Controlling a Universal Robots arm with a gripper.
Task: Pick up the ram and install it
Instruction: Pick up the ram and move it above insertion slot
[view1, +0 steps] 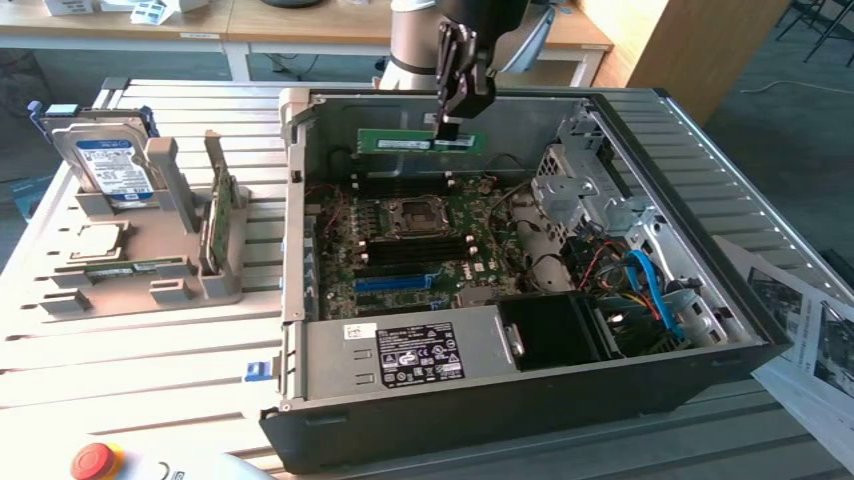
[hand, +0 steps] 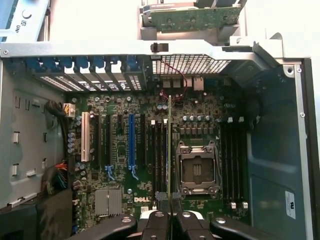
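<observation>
— Gripper (view1: 450, 128) status?
— Pinching the ram (view1: 400, 142) by its top edge; it hangs directly beneath, above the motherboard (view1: 467, 215).
— Tips?
— I'd keep it level, parallel with the black slots (hand: 158, 150) below, beside the processor socket (hand: 199, 167), and seat both ends evenly.

The gripper (hand: 170, 219) pinches the ram (hand: 170, 150) between its two black fingers (hand: 158, 221), and the stick appears edge-on as a thin green line. It runs parallel to the black memory slots (hand: 159, 150) on the Dell motherboard (hand: 142, 192), over the bank just beside the open CPU socket (hand: 199, 167). A second bank of slots (hand: 232, 157) lies on the socket's other side. A blue expansion slot (hand: 131, 140) and a white expansion slot (hand: 84, 136) sit further across the board, near a silver heatsink (hand: 108, 202). Beyond the case's mesh vent (hand: 187, 64), a green card (hand: 192, 17) stands in a grey holder (hand: 150, 22).
</observation>
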